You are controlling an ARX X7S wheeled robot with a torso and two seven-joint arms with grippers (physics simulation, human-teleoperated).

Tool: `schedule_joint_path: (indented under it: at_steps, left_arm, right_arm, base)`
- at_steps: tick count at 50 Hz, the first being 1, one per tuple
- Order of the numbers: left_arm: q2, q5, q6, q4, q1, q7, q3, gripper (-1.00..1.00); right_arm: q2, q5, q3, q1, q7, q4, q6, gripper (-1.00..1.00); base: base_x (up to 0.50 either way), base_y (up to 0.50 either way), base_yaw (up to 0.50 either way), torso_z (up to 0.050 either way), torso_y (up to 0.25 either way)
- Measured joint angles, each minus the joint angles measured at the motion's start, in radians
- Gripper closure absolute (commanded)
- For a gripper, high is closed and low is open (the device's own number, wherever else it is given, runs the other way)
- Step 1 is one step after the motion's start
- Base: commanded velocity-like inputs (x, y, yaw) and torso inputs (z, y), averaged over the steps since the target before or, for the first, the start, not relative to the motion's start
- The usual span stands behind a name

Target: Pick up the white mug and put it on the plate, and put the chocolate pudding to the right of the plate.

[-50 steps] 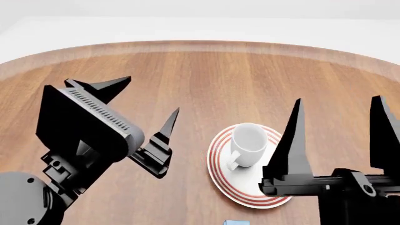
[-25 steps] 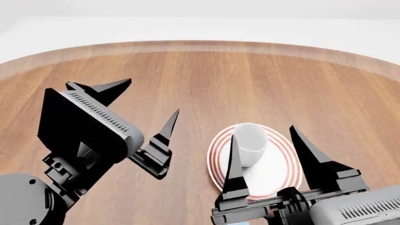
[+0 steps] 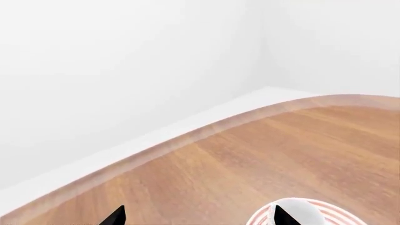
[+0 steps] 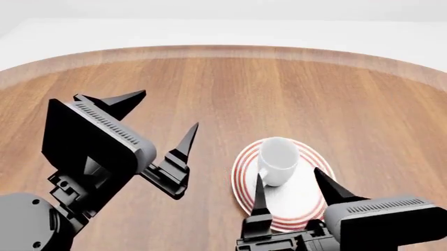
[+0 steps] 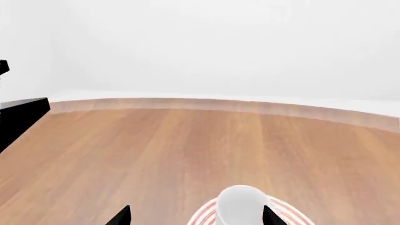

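The white mug [image 4: 278, 159] stands upright on the red-ringed plate [image 4: 300, 209] on the wooden table, handle toward me. It also shows in the right wrist view [image 5: 241, 205] on the plate [image 5: 203, 214], and partly in the left wrist view [image 3: 299, 211]. My right gripper [image 4: 288, 183] is open and empty, low at the near side of the plate, with its fingertips pointing toward the mug. My left gripper [image 4: 167, 111] is open and empty, raised to the left of the plate. The chocolate pudding is out of view.
The round wooden table [image 4: 231, 89] curves away at its far edge against a white floor and walls. Part of my left arm shows as a black shape [image 5: 18, 115] in the right wrist view.
My right gripper has pulled back toward me and dropped lower, from beside the plate's right to its near side. The mug, plate and left arm have stayed put.
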Motion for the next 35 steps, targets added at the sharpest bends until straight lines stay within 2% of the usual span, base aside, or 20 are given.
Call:
schedule_joint_path:
  at_steps: [16,35]
  left_arm:
    - [0.0,-0.013,0.008,-0.006,0.003,0.004,-0.006,-1.0]
    - [0.0,-0.019,0.021,-0.012,0.013,0.005,-0.011,-1.0]
  right_arm:
    - [-0.045,0.221,0.166,-0.139,0.0,0.0,0.069,-1.0]
    - [-0.142,0.389,0.444,-0.358,0.0,0.0,0.262,-1.0]
  base:
    - [0.0,0.0,0.0,0.0,0.0]
    - [0.0,0.0,0.0,0.0,0.0]
